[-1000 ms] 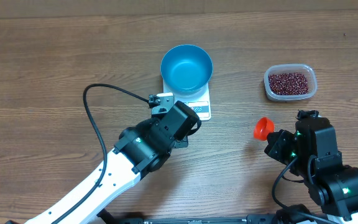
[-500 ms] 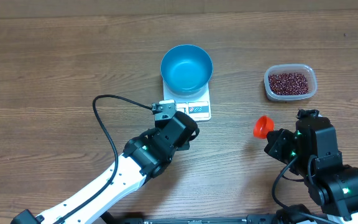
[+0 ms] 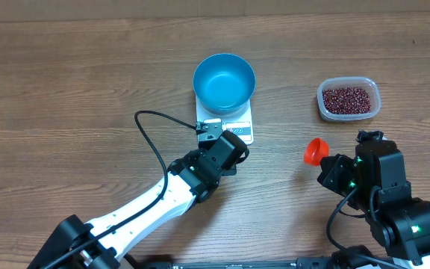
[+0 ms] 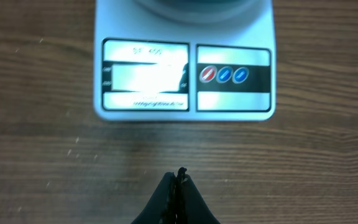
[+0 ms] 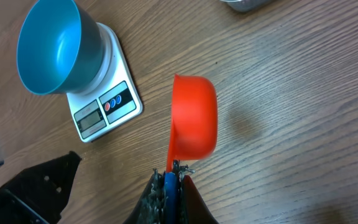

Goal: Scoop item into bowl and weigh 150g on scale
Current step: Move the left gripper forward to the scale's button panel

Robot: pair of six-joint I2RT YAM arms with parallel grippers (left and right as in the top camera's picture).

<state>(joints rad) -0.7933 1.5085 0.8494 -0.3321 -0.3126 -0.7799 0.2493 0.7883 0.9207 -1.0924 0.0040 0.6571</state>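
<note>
Left claw (image 4: 179, 176): pinched together, empty, over the bare counter (image 4: 303, 162) near the scale's display edge.
Right claw (image 5: 172, 169): clamped on the orange scoop (image 5: 194, 115).
Scale (image 4: 185, 81): white, carrying the bowl.
Bowl (image 3: 224, 81): blue, empty.
Beans (image 3: 347, 98): in the clear tub (image 3: 323, 109), far right.

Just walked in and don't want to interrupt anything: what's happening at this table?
Two robot arms are set up to weigh out beans. The right gripper is shut on the handle of an orange scoop, held between the scale and the tub holding the beans. The blue bowl sits on the scale, empty. The left gripper is shut on nothing, just in front of the scale's display.
</note>
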